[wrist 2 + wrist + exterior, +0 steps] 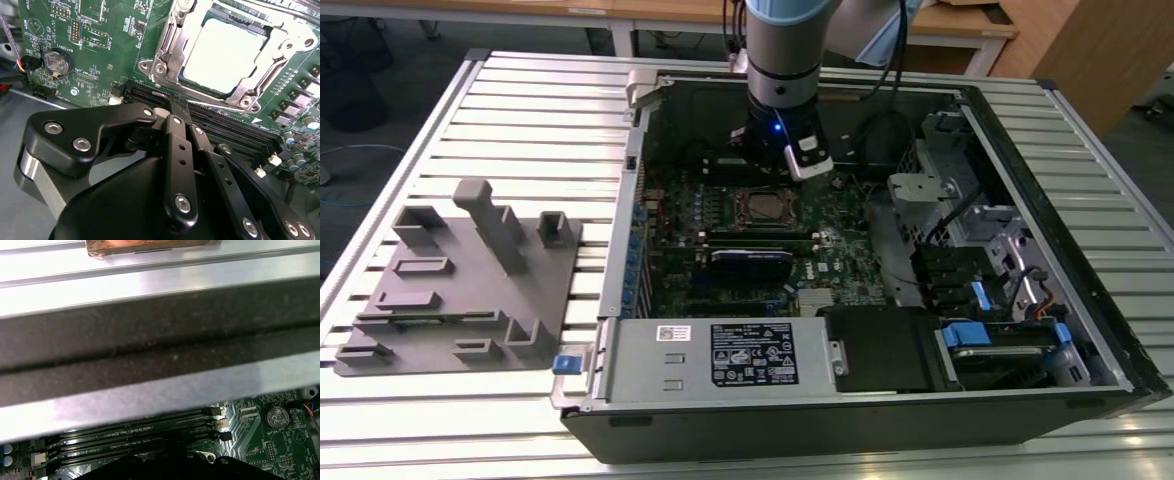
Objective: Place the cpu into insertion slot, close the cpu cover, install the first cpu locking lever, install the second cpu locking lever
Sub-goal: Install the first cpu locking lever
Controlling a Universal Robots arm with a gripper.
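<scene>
Gripper (179, 107), fingers pressed together and empty, hovers over the memory slots (225, 125) beside the cpu (227, 55) seated under its cpu cover (172, 45).

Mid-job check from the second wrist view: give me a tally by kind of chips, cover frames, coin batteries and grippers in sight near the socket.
Small flat square silver-grey cpu: 1
Thin square silver metal cpu cover: 1
Round silver coin battery: 1
Black gripper: 1
Total: 4
</scene>
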